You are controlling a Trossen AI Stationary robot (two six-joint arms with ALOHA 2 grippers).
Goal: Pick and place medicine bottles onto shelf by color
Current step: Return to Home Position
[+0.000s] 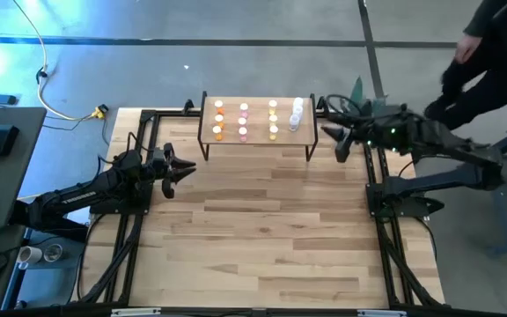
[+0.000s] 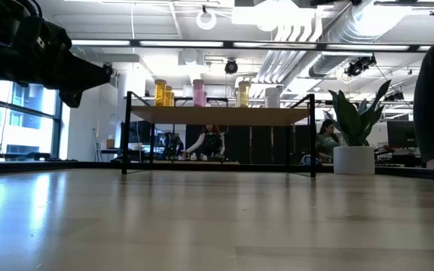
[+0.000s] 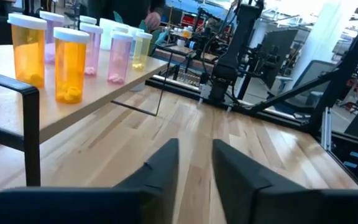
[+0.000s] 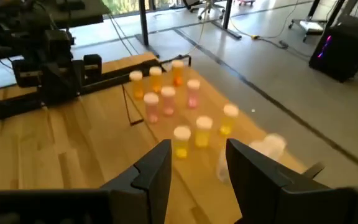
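The shelf (image 1: 258, 141), a light-wood board on thin black legs, stands at the table's far middle. On it the medicine bottles stand upright in columns by colour: orange (image 1: 218, 121), pink (image 1: 243, 121), yellow (image 1: 273, 120) and clear (image 1: 296, 114). My left gripper (image 1: 187, 169) points level at the shelf's near left corner, fingers a little apart with nothing between them (image 3: 196, 165). My right gripper (image 1: 337, 143) hovers off the shelf's right end, above it and tipped slightly down, open and empty (image 4: 197, 162). From there it looks over the bottles (image 4: 182, 140).
Black frame rails (image 1: 130, 238) run along both table sides. Bare tabletop (image 1: 262, 229) lies on the near side of the shelf. A person (image 1: 491, 53) stands beyond the far right corner. A potted plant (image 2: 356, 143) stands at the table's far edge, and seated people show in the room behind.
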